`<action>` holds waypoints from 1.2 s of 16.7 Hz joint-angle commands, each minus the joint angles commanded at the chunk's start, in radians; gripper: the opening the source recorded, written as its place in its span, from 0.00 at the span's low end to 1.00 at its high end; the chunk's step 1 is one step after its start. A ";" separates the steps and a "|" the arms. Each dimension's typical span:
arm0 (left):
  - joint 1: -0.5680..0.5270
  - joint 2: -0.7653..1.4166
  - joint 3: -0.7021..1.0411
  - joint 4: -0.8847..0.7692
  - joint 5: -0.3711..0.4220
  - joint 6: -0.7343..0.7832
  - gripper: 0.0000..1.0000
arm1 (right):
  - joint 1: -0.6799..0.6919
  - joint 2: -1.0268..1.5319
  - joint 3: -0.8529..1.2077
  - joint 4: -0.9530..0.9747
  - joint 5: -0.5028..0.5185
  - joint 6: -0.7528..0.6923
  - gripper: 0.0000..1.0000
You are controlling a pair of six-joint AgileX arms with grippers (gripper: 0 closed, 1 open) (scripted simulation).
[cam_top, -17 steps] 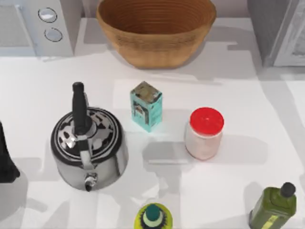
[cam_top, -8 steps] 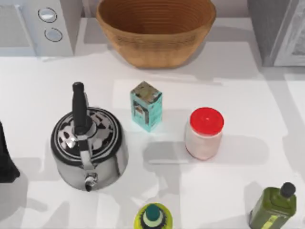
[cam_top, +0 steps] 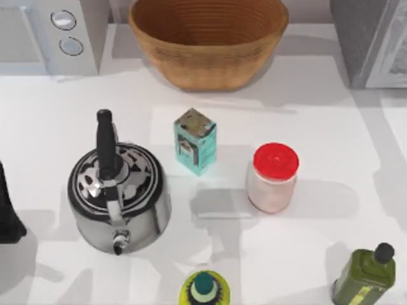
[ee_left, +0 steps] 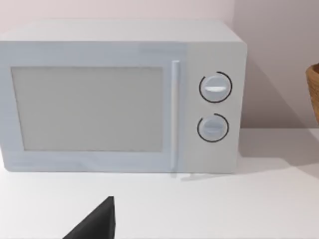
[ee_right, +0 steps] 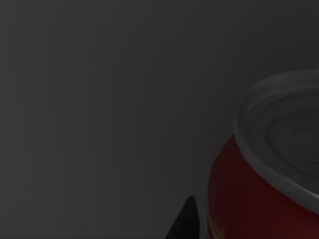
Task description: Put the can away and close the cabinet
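Close against my right wrist camera sits the can (ee_right: 259, 199), red-walled with a silver rim, in a dim grey space that I take to be the inside of the cabinet, though the gloom leaves me unsure. A dark sliver of one of my right fingers (ee_right: 185, 221) stands just beside the can's wall; I cannot tell whether that claw is clamped on the can, merely touching it, or already let go.

The main risk is right there. If I pull back while a finger is snagged on the can, it could tip or drag out with me. If it is not yet seated and I release, it could roll. And if it stands too near the front, the door may knock it when I close up.

My left arm is parked at the table's left edge, a dark tip of its finger (ee_left: 94, 224) low in front of the microwave (ee_left: 119, 99); whether that claw is spread or pinched I cannot tell.
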 joint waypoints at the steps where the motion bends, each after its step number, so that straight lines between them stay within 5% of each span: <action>1: 0.000 0.000 0.000 0.000 0.000 0.000 1.00 | 0.000 0.000 0.000 0.000 0.000 0.000 0.08; 13: 0.000 0.000 0.000 0.000 0.000 0.000 1.00 | 0.000 0.000 0.000 0.000 0.000 0.000 0.98; 20: 0.000 0.000 0.000 0.000 0.000 0.000 1.00 | 0.000 0.000 0.000 0.000 0.000 0.000 1.00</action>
